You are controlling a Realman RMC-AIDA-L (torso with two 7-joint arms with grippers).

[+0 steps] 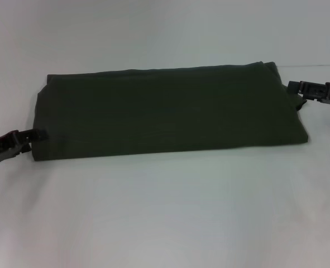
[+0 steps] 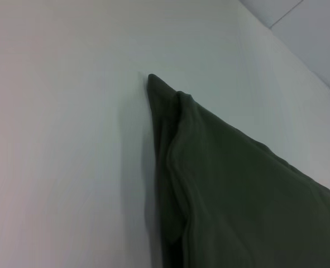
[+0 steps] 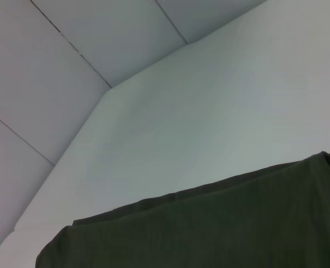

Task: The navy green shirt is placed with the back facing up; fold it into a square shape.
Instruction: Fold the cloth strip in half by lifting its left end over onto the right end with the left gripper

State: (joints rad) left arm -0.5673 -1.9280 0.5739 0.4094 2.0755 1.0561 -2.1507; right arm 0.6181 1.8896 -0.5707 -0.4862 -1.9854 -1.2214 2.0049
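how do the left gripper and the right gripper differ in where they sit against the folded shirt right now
The left gripper sits at the near corner of the navy green shirt, its tip touching the edge; the right gripper sits at the far corner on the opposite side. The left one appears lower in the head view, the right one higher. Both are dark, the left low over the white table, the right well above it, and point inward at the shirt.

Soft, even, dim light; faint shadows, all views perhaps slightly blurred.
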